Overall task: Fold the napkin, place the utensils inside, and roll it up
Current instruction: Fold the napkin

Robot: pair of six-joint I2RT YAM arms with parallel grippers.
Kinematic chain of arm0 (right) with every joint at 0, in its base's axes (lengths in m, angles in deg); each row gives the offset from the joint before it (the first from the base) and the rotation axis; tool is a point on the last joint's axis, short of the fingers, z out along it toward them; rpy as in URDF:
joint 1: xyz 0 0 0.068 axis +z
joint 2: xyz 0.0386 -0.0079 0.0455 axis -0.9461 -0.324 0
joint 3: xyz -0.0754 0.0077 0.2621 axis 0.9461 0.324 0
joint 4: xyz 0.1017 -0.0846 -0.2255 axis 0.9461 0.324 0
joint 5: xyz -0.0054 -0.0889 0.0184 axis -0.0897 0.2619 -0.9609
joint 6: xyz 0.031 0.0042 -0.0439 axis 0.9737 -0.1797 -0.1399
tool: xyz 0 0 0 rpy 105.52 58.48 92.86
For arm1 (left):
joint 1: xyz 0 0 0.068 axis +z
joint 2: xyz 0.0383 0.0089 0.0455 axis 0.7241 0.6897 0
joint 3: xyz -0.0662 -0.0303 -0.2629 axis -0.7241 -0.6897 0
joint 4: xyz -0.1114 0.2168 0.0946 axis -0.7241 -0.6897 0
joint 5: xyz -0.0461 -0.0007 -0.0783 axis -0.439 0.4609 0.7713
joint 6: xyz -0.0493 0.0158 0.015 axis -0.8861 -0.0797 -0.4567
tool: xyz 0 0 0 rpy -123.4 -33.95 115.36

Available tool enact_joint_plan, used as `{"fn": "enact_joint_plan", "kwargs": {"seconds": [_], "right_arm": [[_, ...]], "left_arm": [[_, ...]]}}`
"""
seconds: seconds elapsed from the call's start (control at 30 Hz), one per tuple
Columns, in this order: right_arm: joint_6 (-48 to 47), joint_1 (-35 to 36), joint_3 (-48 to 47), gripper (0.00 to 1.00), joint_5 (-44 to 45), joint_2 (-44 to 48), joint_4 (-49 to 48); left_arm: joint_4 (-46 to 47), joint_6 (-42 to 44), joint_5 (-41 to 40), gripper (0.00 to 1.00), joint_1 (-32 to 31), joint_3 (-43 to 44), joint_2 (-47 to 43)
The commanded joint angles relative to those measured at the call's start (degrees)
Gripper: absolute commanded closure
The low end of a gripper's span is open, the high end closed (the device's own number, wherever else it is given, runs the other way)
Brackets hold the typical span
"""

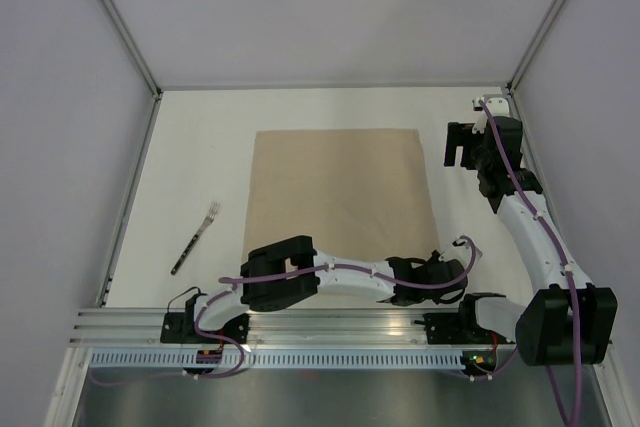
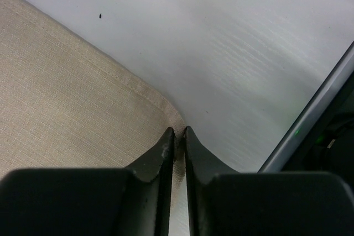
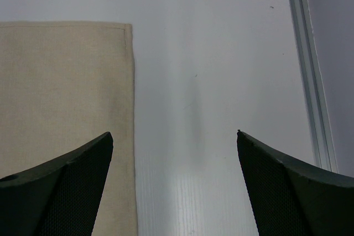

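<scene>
The tan napkin [image 1: 340, 197] lies flat and unfolded in the middle of the table. My left gripper [image 1: 438, 265] is at its near right corner. In the left wrist view the gripper [image 2: 179, 131] is shut, with the corner of the napkin [image 2: 66, 98] pinched between the tips. My right gripper [image 1: 462, 144] hovers just right of the far right corner. In the right wrist view it [image 3: 174, 136] is open and empty, with the napkin [image 3: 61, 81] under its left finger. One black fork [image 1: 197, 237] lies on the table to the left of the napkin.
Grey walls and metal rails [image 1: 128, 197] close in the white table on the left, far and right sides. The right rail [image 3: 310, 81] runs close to my right gripper. A rail [image 2: 310, 120] is also near my left gripper.
</scene>
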Motion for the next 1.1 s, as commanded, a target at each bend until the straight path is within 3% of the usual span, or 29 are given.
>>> {"fn": "enact_joint_plan", "kwargs": {"seconds": [0.0,0.17,0.5,0.7,0.9,1.07], "right_arm": [[-0.52,-0.08,-2.12,0.02,0.83,0.14,0.24],[-0.52,-0.16,-2.12,0.02,0.91,0.14,0.16],[-0.61,-0.16,-2.03,0.02,1.09,0.4,0.24],[-0.52,-0.16,-2.03,0.02,1.18,0.66,0.24],[-0.61,-0.08,-1.85,0.02,1.35,0.93,0.07],[-0.61,-0.08,-1.68,0.02,1.35,1.28,-0.11]], "left_arm": [[-2.97,1.46,0.58,0.84,-0.57,0.17,3.27],[-2.88,2.42,1.02,0.98,-0.48,0.79,0.55],[-0.6,0.41,6.81,0.98,0.57,0.79,-5.69],[1.69,-2.85,9.89,0.98,3.74,-3.42,-11.05],[3.35,-7.59,14.54,0.98,10.85,-10.45,-18.96],[4.15,-11.81,18.59,0.98,20.78,-18.36,-25.63]]}}
